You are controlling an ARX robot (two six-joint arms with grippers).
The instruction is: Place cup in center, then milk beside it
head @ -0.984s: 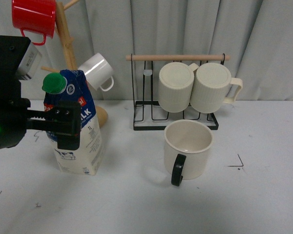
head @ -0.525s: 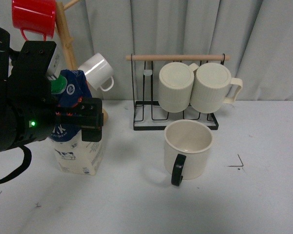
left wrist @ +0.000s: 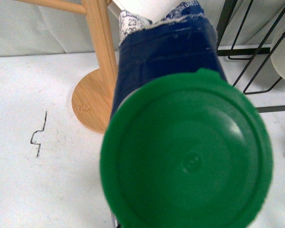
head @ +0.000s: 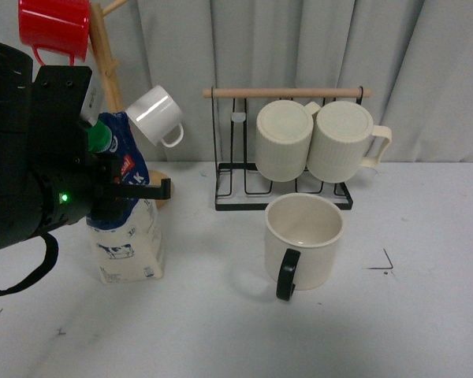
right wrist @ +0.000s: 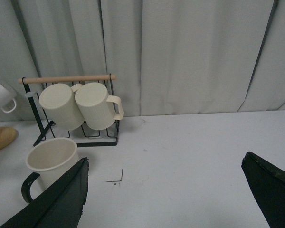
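Note:
The milk [head: 131,240], a blue and white carton with a green cap, stands left of the table's middle. My left gripper [head: 130,189] is shut on its upper part, and the black arm hides much of the carton. In the left wrist view the green cap [left wrist: 186,156] fills the frame, with the blue carton top behind it. The cup [head: 303,240], cream-white with a black handle facing front, stands upright near the middle, apart from the carton; it also shows in the right wrist view [right wrist: 50,159]. My right gripper [right wrist: 164,199] is open over bare table, holding nothing.
A wooden mug tree [head: 102,47] behind the carton carries a red mug [head: 54,27] and a small white mug [head: 156,114]. A black wire rack [head: 284,201] holds two ribbed cream mugs [head: 311,142] behind the cup. A black corner mark [head: 386,264] lies right of the cup.
My left arm has moved in over the carton and its jaws have shut on the upper part. The carton has shifted a little and now leans slightly. The cup has not moved.

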